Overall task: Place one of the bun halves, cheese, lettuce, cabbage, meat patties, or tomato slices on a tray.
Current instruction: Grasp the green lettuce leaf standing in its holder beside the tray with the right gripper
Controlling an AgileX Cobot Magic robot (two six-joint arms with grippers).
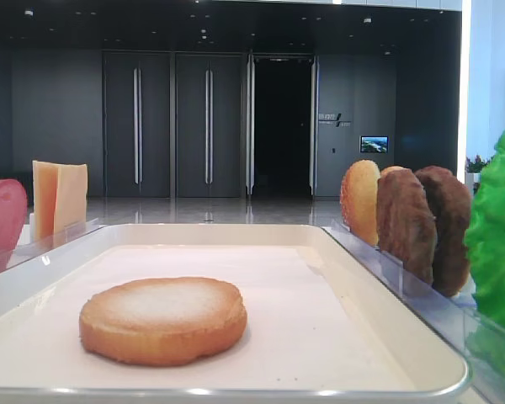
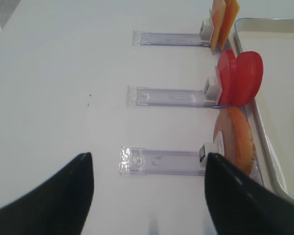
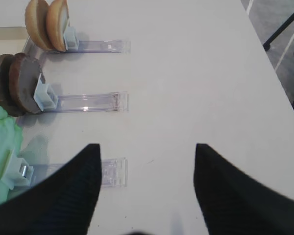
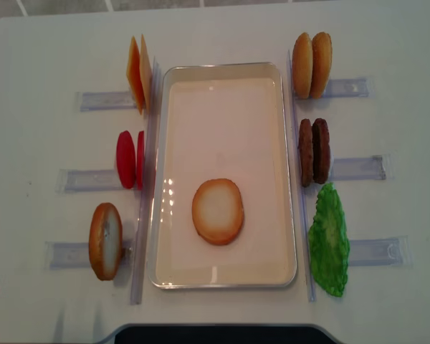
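Observation:
One bun half (image 4: 218,211) (image 1: 162,320) lies flat in the cream tray (image 4: 222,122). Two more bun halves (image 4: 312,64) (image 3: 46,24) stand upright right of the tray, with the meat patties (image 4: 314,151) (image 3: 17,83) and the lettuce (image 4: 328,240) (image 3: 2,147) below them. Left of the tray stand the cheese (image 4: 137,74) (image 2: 223,19), the tomato slices (image 4: 129,159) (image 2: 240,78) and another bun half (image 4: 105,241) (image 2: 235,139). No cabbage is in view. My right gripper (image 3: 146,145) and my left gripper (image 2: 147,154) hover open over bare table, holding nothing.
Clear plastic holder rails (image 4: 362,167) (image 2: 159,160) stick out sideways from each stack of food on both sides of the tray. The table's right edge (image 3: 264,58) drops to grey floor, where a dark chair leg (image 3: 284,29) shows.

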